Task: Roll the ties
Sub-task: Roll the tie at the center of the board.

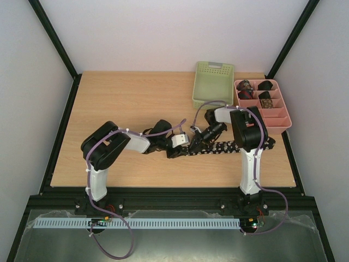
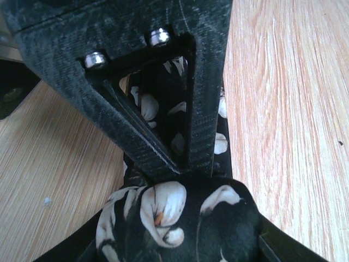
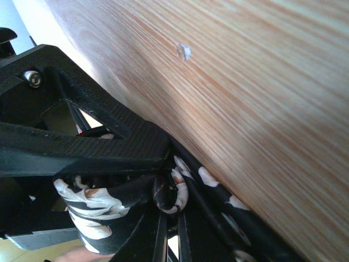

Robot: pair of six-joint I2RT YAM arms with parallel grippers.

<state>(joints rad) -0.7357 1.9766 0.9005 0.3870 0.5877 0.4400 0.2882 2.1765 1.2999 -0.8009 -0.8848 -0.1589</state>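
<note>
slotted rail (image 1: 163, 223) nearest; wood table (image 1: 120, 103) bearing spotted tie (image 1: 218, 147); white walls (image 1: 163, 33).

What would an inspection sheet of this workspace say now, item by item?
Surface: wooden table, light, small marks visible.
Job's things: long tie stretched on the table, black with pale pattern; rolled ties in the pink tray.
Clutter: green basket beside the tray.
Grippers: right gripper shut on the long tie; left gripper around its end, grip unclear.
Cables: purple cables tied along both arms.
Surroundings: white walls, black frame; part of a person seen.
</note>
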